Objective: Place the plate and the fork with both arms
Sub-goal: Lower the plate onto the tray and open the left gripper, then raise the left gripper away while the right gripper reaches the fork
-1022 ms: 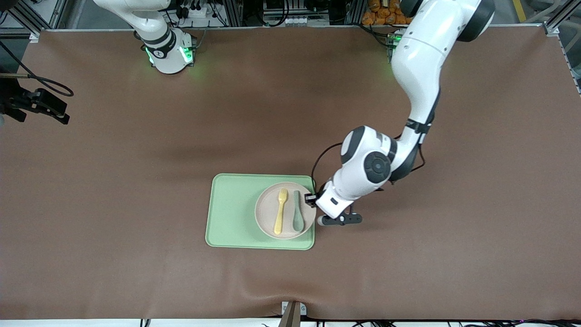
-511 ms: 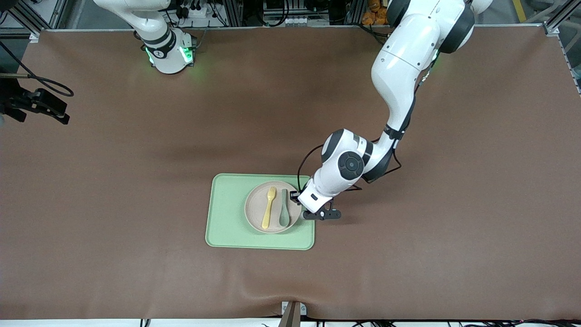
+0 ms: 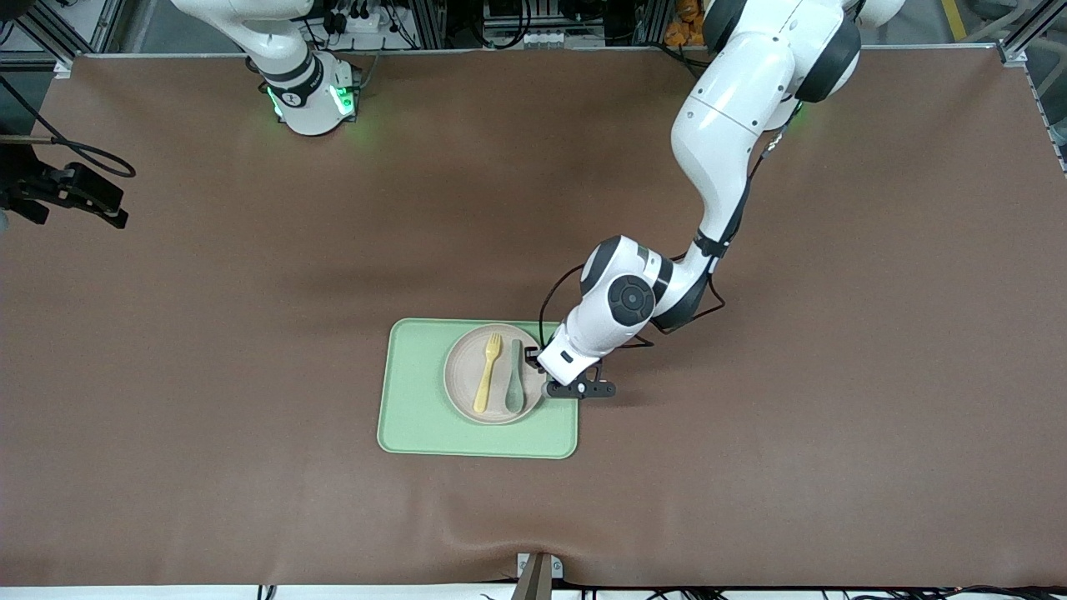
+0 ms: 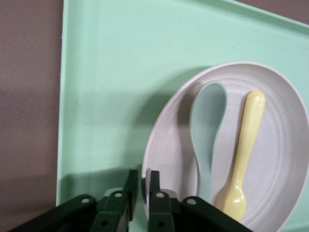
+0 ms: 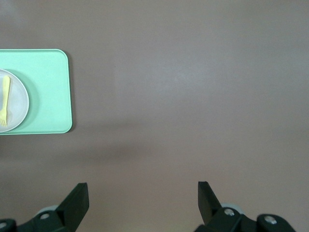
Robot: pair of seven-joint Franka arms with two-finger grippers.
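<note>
The pale beige-pink plate (image 3: 463,379) is over the light green tray (image 3: 417,400). I cannot tell whether it rests on the tray. The yellow fork (image 3: 486,373) lies in the plate beside a grey-green spoon (image 3: 514,379). My left gripper (image 3: 544,385) is shut on the plate's rim at the side toward the left arm's end. In the left wrist view its fingertips (image 4: 142,176) pinch the rim of the plate (image 4: 285,145), which holds the fork (image 4: 244,154) and spoon (image 4: 207,125). My right gripper (image 5: 143,191) is open and empty, high over bare table.
The tray also shows in the left wrist view (image 4: 111,87) and the right wrist view (image 5: 48,92), where the plate (image 5: 17,104) and fork (image 5: 5,101) are small at the edge. A brown mat (image 3: 750,467) covers the table. A black clamp (image 3: 75,192) sits at the right arm's end.
My left gripper has carried the plate, with fork and spoon in it, toward the right arm's end, from the tray's edge to farther over the tray. The right arm has not moved.
</note>
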